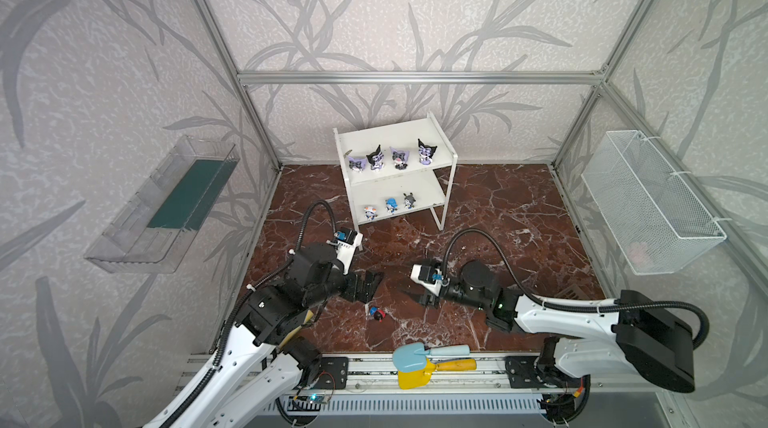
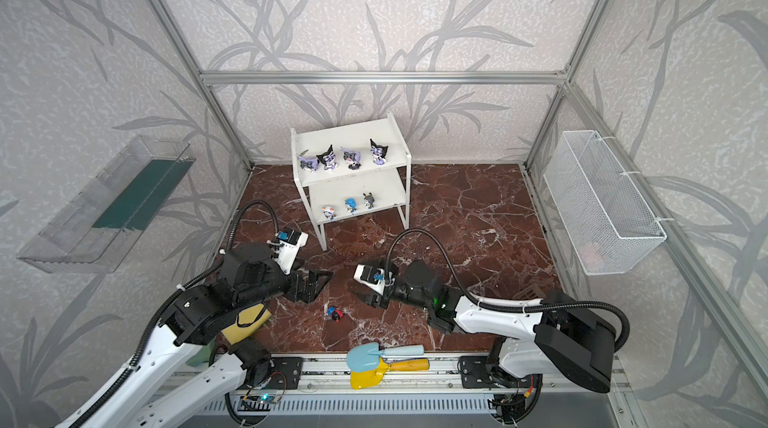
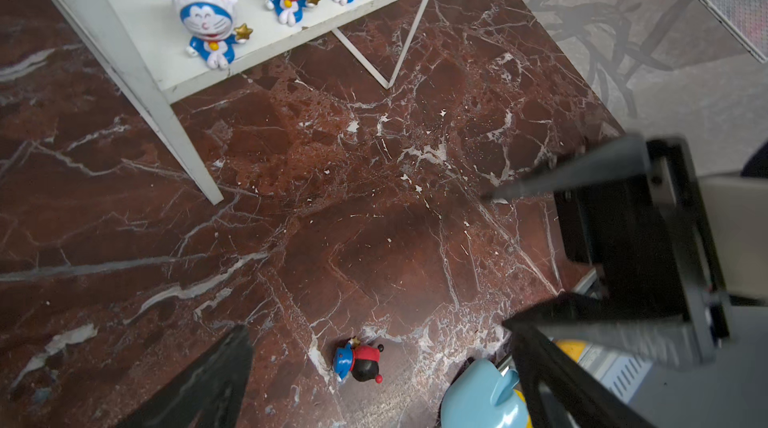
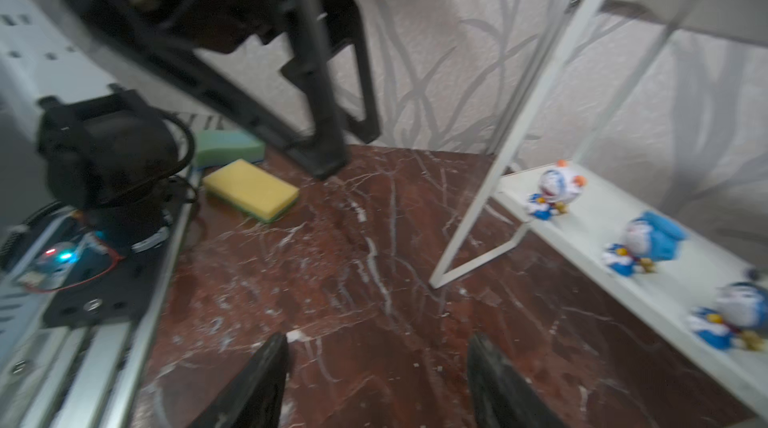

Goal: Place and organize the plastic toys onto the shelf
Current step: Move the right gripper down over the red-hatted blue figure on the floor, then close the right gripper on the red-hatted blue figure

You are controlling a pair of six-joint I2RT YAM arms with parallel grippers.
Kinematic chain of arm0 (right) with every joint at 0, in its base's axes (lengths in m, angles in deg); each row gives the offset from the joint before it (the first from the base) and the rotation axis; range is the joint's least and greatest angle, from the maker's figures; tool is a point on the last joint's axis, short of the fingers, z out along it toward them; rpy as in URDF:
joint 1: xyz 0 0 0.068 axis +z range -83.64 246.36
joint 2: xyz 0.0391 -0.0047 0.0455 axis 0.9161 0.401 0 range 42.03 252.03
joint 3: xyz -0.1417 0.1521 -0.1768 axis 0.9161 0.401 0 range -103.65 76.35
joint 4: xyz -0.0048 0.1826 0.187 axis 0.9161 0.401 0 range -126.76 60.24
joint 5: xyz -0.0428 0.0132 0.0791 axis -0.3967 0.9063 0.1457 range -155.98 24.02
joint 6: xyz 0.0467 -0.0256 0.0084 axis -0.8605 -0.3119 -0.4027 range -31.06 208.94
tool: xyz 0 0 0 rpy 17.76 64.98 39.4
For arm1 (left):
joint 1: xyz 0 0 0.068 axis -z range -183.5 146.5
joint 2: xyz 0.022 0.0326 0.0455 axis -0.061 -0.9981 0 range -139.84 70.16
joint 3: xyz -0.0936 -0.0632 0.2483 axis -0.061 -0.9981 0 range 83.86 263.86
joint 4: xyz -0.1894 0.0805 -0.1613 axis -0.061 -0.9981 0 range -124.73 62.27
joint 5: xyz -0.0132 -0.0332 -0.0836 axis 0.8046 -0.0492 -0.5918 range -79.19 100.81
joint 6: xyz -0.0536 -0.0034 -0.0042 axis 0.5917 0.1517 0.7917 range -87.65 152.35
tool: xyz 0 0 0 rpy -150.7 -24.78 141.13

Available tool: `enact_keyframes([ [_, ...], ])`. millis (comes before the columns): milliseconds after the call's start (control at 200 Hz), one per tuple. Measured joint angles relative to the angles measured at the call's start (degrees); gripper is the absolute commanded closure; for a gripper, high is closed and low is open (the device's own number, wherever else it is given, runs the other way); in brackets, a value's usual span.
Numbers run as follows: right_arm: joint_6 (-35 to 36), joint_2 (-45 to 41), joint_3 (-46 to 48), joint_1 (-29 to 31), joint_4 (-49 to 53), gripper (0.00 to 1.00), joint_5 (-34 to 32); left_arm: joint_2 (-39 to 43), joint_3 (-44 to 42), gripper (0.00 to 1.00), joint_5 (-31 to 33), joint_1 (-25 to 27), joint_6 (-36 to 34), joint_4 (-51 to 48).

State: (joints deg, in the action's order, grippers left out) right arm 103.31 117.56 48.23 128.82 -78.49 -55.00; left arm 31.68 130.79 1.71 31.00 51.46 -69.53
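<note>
Left wrist view shows the red toy (image 3: 359,361) toppled on the near worktop (image 3: 374,239), off the far shelf (image 1: 415,193), while left pincer (image 1: 374,286) gapes wide and right pincer (image 4: 378,347) stands parted, both empty, seemingly poised to grab it.

white shelf (image 1: 432,128), red-veined marble floor (image 1: 498,205)

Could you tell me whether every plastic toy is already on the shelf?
No, one red and blue toy lies on its side on the marble floor, in front of the shelf.

2 white arms (image 1: 552,313) with black joints, ribbed black cables (image 1: 453,239) and black end effectors (image 1: 374,286) (image 1: 419,300).
</note>
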Motion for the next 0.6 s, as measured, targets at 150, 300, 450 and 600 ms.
enact_keyframes([
  [150,-0.9,6.8,0.0,7.4,1.4,0.33,-2.1,0.7,-3.3,0.01,4.6,0.0,6.3,-0.1],
  [300,-1.5,15.6,-1.7,12.1,1.5,0.34,-4.9,1.7,-5.8,0.01,10.1,0.0,10.7,-0.9],
  [450,-3.5,22.1,-3.5,13.6,-0.8,0.36,-7.4,2.9,-6.2,0.01,13.9,0.0,13.4,-1.2],
  [600,-4.8,27.7,-5.1,14.0,-3.9,0.43,-11.7,4.1,-6.4,0.01,15.7,0.0,14.4,-1.1],
])
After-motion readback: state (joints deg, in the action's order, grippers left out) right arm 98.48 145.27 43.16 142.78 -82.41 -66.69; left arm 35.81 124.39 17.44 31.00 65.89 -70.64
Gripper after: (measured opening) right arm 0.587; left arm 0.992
